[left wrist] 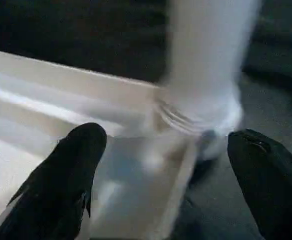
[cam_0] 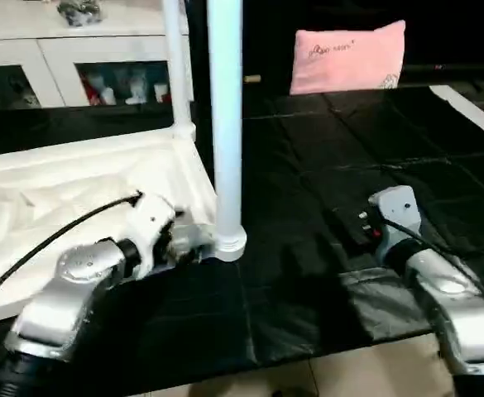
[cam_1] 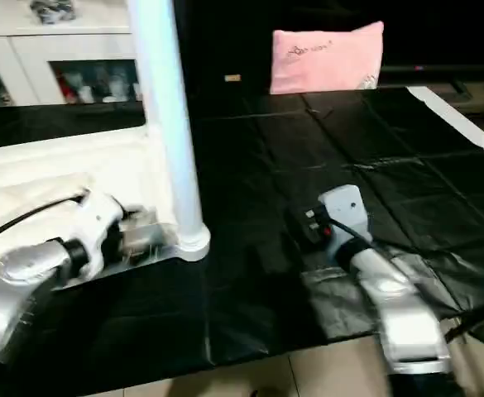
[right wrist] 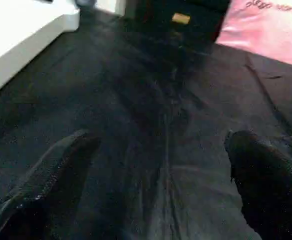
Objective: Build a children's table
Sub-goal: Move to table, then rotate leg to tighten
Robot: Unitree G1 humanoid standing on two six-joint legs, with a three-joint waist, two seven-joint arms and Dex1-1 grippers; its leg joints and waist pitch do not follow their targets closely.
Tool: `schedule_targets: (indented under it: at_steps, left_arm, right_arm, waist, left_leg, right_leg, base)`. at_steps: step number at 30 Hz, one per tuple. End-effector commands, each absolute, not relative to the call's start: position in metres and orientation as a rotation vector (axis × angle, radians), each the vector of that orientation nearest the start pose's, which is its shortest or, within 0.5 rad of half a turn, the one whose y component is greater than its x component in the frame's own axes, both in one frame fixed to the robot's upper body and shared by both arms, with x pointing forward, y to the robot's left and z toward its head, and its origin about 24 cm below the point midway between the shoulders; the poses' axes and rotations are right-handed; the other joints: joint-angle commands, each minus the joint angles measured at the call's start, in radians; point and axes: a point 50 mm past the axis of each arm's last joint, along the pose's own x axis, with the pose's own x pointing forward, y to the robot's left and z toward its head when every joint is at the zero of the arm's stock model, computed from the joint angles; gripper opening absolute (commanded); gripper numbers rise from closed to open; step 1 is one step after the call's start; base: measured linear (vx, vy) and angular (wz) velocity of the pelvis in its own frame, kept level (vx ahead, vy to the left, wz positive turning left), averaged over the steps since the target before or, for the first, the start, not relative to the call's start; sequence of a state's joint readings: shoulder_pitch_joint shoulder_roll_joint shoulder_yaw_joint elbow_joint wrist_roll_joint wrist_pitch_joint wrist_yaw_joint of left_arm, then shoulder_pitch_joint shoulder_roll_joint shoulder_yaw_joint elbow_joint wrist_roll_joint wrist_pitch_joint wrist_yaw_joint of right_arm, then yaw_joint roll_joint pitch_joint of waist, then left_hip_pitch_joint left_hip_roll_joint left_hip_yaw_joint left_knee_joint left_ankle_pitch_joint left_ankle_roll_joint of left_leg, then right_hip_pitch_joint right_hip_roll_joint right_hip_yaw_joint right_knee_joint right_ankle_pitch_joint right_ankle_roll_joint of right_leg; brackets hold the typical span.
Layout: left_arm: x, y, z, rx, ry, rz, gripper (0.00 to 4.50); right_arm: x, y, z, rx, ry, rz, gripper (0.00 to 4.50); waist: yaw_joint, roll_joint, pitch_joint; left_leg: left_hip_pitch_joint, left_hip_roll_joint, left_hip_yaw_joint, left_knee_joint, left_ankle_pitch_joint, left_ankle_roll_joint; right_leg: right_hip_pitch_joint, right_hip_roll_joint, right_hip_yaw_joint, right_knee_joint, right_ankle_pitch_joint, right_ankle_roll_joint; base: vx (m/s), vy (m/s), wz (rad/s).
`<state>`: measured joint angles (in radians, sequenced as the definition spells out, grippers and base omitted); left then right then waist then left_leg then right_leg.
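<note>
The white tabletop (cam_0: 76, 178) lies upside down on the black sheet at the left, ribbed side up. A white leg (cam_0: 225, 124) stands upright in its near right corner socket (cam_0: 229, 242); a second leg (cam_0: 174, 62) rises from the far right corner. My left gripper (left wrist: 168, 172) hovers over the tabletop's edge just left of the near leg's base, open, with nothing between its fingers (left wrist: 68, 175). Over bare black sheet to the right of the tabletop, my right gripper (right wrist: 160, 175) is open and empty.
A black sheet (cam_0: 349, 190) covers the work table, with pale floor tiles below its front edge. A pink cushion (cam_0: 349, 56) rests at the back. A white glass-door cabinet (cam_0: 76, 66) stands at the back left behind the tabletop. A black cable (cam_0: 51, 240) runs along my left forearm.
</note>
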<state>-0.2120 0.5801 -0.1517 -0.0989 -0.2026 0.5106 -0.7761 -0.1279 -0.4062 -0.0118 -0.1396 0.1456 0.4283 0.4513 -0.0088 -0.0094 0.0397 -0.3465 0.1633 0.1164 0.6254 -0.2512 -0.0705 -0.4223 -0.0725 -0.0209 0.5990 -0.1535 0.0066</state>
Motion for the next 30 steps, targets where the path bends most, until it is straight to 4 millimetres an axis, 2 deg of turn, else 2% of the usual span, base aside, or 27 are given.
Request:
schedule_targets:
  at_steps: [1,4,5,7,9,11,13,15,16,17,20,22,25,28,30]
  left_arm:
    - [0.268,0.181,0.079,0.312,0.442,-0.905,4.43]
    - [0.274,0.186,0.086,0.308,0.479,-0.961,4.43]
    - [0.275,0.187,0.087,0.308,0.486,-0.97,4.16]
    - [0.278,0.189,0.088,0.304,0.51,-0.967,4.07]
    - [0.283,0.192,0.088,0.307,0.536,-0.949,3.96]
    - [0.286,0.195,0.087,0.328,0.566,-0.947,3.63]
    - [0.288,0.199,0.084,0.356,0.606,-0.962,3.6]
    - [0.29,0.2,0.082,0.365,0.629,-0.967,3.48]
    - [0.29,0.201,0.081,0.372,0.636,-0.969,3.2]
    - [0.292,0.201,0.08,0.383,0.64,-0.97,3.2]
    - [0.296,0.202,0.078,0.385,0.643,-0.962,3.11]
    - [0.298,0.202,0.077,0.408,0.651,-0.977,2.75]
    - [0.301,0.202,0.075,0.421,0.665,-0.991,2.69]
    - [0.305,0.203,0.075,0.427,0.673,-1.001,2.33]
    - [0.305,0.202,0.075,0.425,0.676,-1.017,2.26]
  right_arm:
    - [0.266,-0.188,0.085,-0.223,0.209,0.528,4.5]
    - [0.262,-0.185,0.088,-0.242,0.211,0.605,4.5]
    - [0.262,-0.184,0.089,-0.245,0.21,0.617,4.5]
    - [0.261,-0.183,0.089,-0.248,0.207,0.626,4.5]
    - [0.261,-0.182,0.089,-0.246,0.209,0.64,4.5]
    - [0.259,-0.18,0.088,-0.236,0.222,0.667,4.5]
    - [0.252,-0.176,0.088,-0.218,0.246,0.739,4.5]
    - [0.247,-0.174,0.088,-0.211,0.257,0.791,4.5]
    - [0.246,-0.173,0.088,-0.21,0.26,0.805,4.5]
    - [0.245,-0.173,0.089,-0.213,0.261,0.825,4.5]
    - [0.243,-0.171,0.089,-0.216,0.257,0.858,4.5]
    - [0.241,-0.169,0.09,-0.197,0.27,0.89,4.5]
    - [0.236,-0.168,0.088,-0.189,0.308,0.947,4.5]
    - [0.233,-0.168,0.086,-0.193,0.347,0.991,4.5]
    - [0.232,-0.168,0.085,-0.186,0.358,1.01,4.5]
  waist:
    - [0.004,0.011,-0.051]
    - [0.006,0.017,-0.046]
    - [0.006,0.016,-0.045]
    - [0.005,0.014,-0.039]
    - [0.006,0.018,-0.041]
    - [0.006,0.018,-0.044]
    - [0.008,0.018,-0.044]
    - [0.011,0.019,-0.048]
    - [0.013,0.02,-0.048]
    - [0.013,0.019,-0.049]
    - [0.015,0.018,-0.047]
    - [0.016,0.019,-0.047]
    - [0.017,0.017,-0.045]
    - [0.017,0.018,-0.045]
    - [0.017,0.017,-0.046]
  left_leg:
    - [-0.016,0.025,0.015,-0.082,-0.088,0.064]
    - [-0.009,0.025,0.016,-0.087,-0.159,0.035]
    - [-0.008,0.026,0.016,-0.089,-0.182,0.027]
    - [-0.008,0.026,0.014,-0.093,-0.234,0.008]
    - [-0.007,0.026,0.013,-0.094,-0.243,-0.002]
    - [-0.005,0.023,0.014,-0.092,-0.239,-0.001]
    - [-0.009,0.025,0.013,-0.094,-0.223,0.003]
    - [-0.01,0.028,0.014,-0.092,-0.186,0.008]
    - [-0.01,0.028,0.014,-0.092,-0.172,0.011]
    - [-0.01,0.028,0.015,-0.091,-0.163,0.013]
    - [-0.012,0.027,0.016,-0.09,-0.15,0.017]
    - [-0.011,0.029,0.016,-0.092,-0.164,0.012]
    - [-0.012,0.029,0.014,-0.093,-0.178,0.008]
    - [-0.013,0.03,0.014,-0.093,-0.176,0.006]
    - [-0.014,0.03,0.013,-0.093,-0.171,0.003]
  right_leg:
    - [0.072,-0.035,0.023,-0.05,-0.155,-0.246]
    - [0.065,-0.033,0.023,-0.058,-0.258,-0.225]
    - [0.063,-0.032,0.023,-0.06,-0.288,-0.213]
    - [0.06,-0.034,0.022,-0.067,-0.378,-0.187]
    - [0.059,-0.036,0.023,-0.069,-0.399,-0.176]
    - [0.057,-0.031,0.023,-0.07,-0.392,-0.168]
    - [0.061,-0.032,0.024,-0.068,-0.362,-0.171]
    - [0.064,-0.034,0.026,-0.062,-0.307,-0.19]
    - [0.065,-0.033,0.025,-0.062,-0.282,-0.2]
    - [0.066,-0.034,0.025,-0.06,-0.268,-0.206]
    - [0.067,-0.035,0.025,-0.063,-0.282,-0.208]
    - [0.066,-0.036,0.025,-0.064,-0.307,-0.205]
    - [0.067,-0.036,0.025,-0.066,-0.335,-0.192]
    - [0.067,-0.038,0.026,-0.067,-0.334,-0.193]
    - [0.068,-0.039,0.026,-0.066,-0.329,-0.197]
  base:
    - [0.0,0.0,0.0]
    - [0.0,0.0,0.0]
    - [0.0,0.0,0.0]
    - [0.0,0.0,0.0]
    - [0.0,0.0,0.0]
    - [0.0,0.0,0.0]
    - [0.0,0.0,0.0]
    - [0.0,0.0,0.0]
    - [0.0,0.0,0.0]
    - [0.0,0.0,0.0]
    - [0.0,0.0,0.0]
    - [0.0,0.0,0.0]
    - [0.0,0.0,0.0]
    - [0.0,0.0,0.0]
    - [0.0,0.0,0.0]
